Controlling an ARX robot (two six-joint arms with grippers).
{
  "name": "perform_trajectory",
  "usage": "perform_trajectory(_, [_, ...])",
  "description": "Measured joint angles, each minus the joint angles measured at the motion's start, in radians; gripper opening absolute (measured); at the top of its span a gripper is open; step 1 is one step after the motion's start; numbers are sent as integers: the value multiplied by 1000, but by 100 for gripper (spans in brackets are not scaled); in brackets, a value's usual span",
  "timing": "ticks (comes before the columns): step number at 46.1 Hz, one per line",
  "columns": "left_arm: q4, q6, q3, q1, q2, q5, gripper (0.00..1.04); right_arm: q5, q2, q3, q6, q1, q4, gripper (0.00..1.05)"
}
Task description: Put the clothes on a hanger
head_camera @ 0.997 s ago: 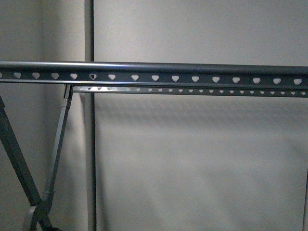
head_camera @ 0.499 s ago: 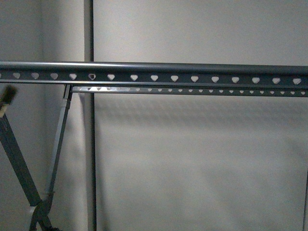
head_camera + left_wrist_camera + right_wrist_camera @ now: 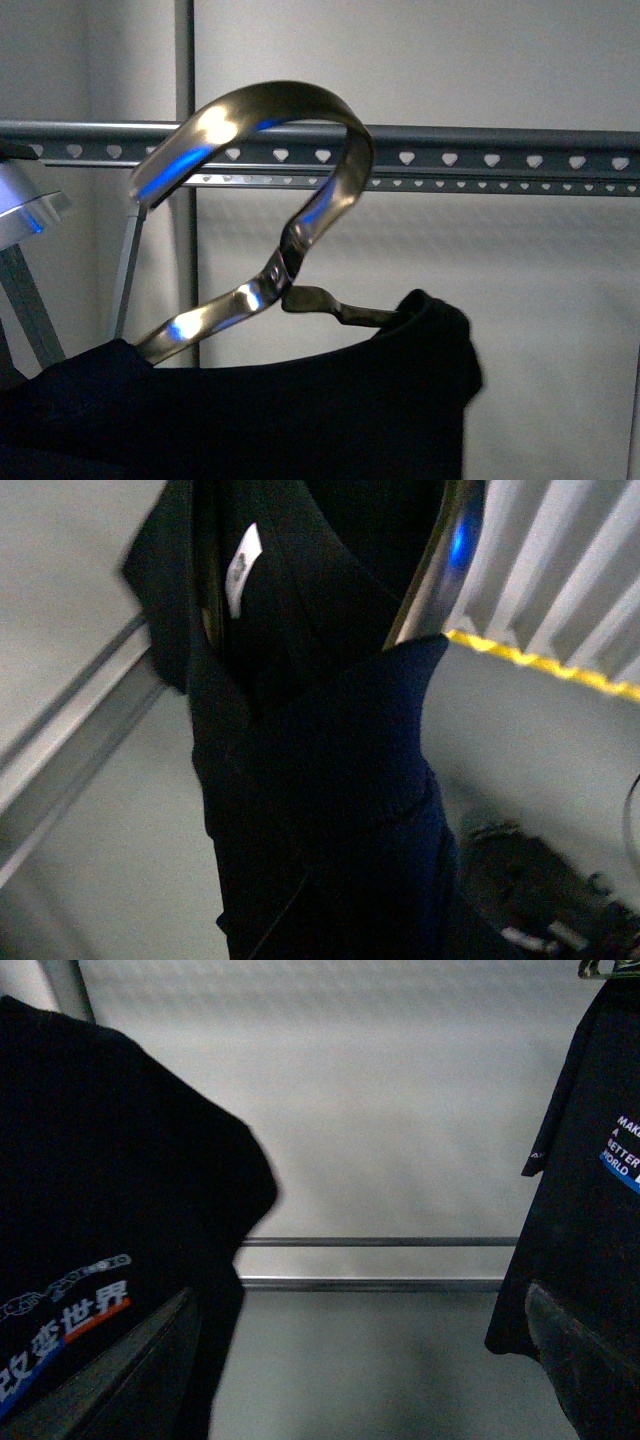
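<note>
The clothes [image 3: 250, 410], a black top, hang on a brass-toned metal coat hanger [image 3: 300, 220] held up close to the front camera. Its hook sits in front of the hanger [image 3: 500, 135], the grey rack's round rail, with the heart-holed strip [image 3: 490, 160] just under it. I cannot tell whether the hook touches the rail. My left gripper is shut on the clothes [image 3: 320, 810], and the fabric hides its jaws. A white label [image 3: 240, 570] shows inside the collar. My right gripper [image 3: 360, 1380] is open and empty beside the clothes [image 3: 90, 1160], whose blue, orange and white logo [image 3: 70, 1330] shows.
A second black garment [image 3: 590, 1180] with printed text hangs on the other side of my right gripper. Two low horizontal bars [image 3: 380, 1260] run behind. A crossed rack leg [image 3: 25, 300] and a grey upright pole [image 3: 186, 60] stand at the left. A yellow line [image 3: 540, 660] marks the floor.
The coat hanger with the black top has come in from the left into the front view, in front of the rail. Before, only the bare rack showed there.
</note>
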Motion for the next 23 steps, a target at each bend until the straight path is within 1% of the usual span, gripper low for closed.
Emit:
perform_trajectory(2, [-11,136,11,-11,11,-18,4,0,0,0,0,0,0,97])
perform_trajectory(3, [-11,233,13,-26,16,-46,4,0,0,0,0,0,0,97])
perform_trajectory(5, [-14,315,13,-45,19,-73,4,0,0,0,0,0,0,97])
perform_trajectory(7, [-11,446,12,-76,24,-99,4,0,0,0,0,0,0,97])
perform_trajectory(8, [-1,476,10,-91,26,-109,4,0,0,0,0,0,0,97])
perform_trajectory(10, [74,554,2,-120,27,-132,4,0,0,0,0,0,0,97])
perform_trajectory(15, [109,638,1,-136,28,-133,4,1,0,0,0,0,0,97])
perform_trajectory(23, [109,667,0,-136,28,-138,4,0,0,0,0,0,0,97])
